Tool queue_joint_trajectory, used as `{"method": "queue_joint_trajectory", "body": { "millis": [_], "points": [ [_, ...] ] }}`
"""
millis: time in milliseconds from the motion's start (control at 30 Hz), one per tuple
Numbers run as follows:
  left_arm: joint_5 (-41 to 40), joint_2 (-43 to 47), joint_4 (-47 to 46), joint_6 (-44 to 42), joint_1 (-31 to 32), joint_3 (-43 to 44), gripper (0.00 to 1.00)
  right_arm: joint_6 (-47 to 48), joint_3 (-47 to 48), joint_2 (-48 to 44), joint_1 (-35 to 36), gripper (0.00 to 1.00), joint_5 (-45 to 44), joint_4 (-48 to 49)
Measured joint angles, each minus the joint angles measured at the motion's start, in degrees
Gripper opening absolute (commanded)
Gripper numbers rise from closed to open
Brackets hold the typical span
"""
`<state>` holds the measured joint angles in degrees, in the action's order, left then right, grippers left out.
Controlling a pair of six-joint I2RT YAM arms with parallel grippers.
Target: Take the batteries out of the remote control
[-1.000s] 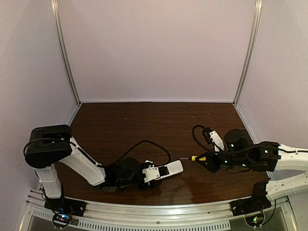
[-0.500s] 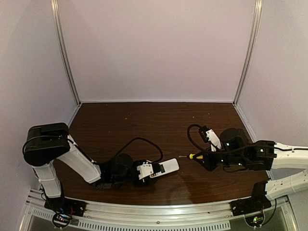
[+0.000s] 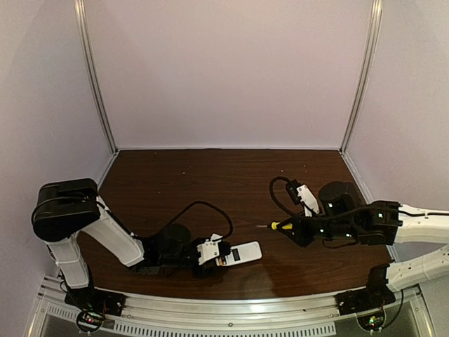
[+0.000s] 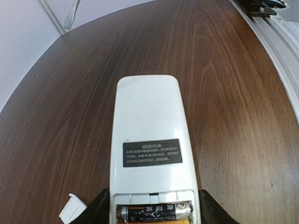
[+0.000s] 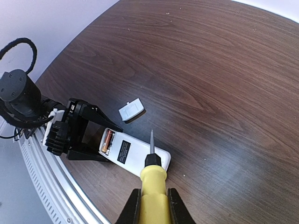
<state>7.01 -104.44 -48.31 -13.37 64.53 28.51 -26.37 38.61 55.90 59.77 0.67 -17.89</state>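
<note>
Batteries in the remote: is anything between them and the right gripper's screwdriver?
Nothing visible does. The cover lies off on the table beside the remote control, so the batteries sit exposed. The screwdriver in the right gripper hangs apart from the remote, only open space between.

The white remote control carries a black label. The battery is black with orange trim. The screwdriver has a yellow handle, and the table is dark brown wood-grain.

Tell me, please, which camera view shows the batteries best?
The left wrist view: the batteries lie close up in the open compartment of the remote control, the dark one's label visible. The right wrist view shows only an orange sliver of them; in the top view they are too small to see.
</note>
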Motion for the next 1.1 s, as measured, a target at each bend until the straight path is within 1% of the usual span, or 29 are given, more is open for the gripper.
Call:
{"method": "queue_joint_trajectory", "body": {
  "millis": [267,467,700,1100],
  "points": [
    [0.39,0.44,-0.07,-0.04,0.00,-0.87,0.00,-3.10,2.14,4.96,0.04,0.00,6.38,-0.17],
    [0.52,0.63,-0.31,-0.20,0.00,-1.38,0.00,-5.62,4.39,9.07,1.75,0.00,9.38,-0.39],
    [0.50,0.63,-1.38,-0.37,0.00,-1.92,0.00,-8.22,6.16,12.11,4.42,0.00,10.49,0.96],
    [0.15,0.63,-1.79,-0.70,0.00,-2.01,0.00,-11.58,6.95,18.12,7.98,0.00,9.81,4.31]
  ]
}}
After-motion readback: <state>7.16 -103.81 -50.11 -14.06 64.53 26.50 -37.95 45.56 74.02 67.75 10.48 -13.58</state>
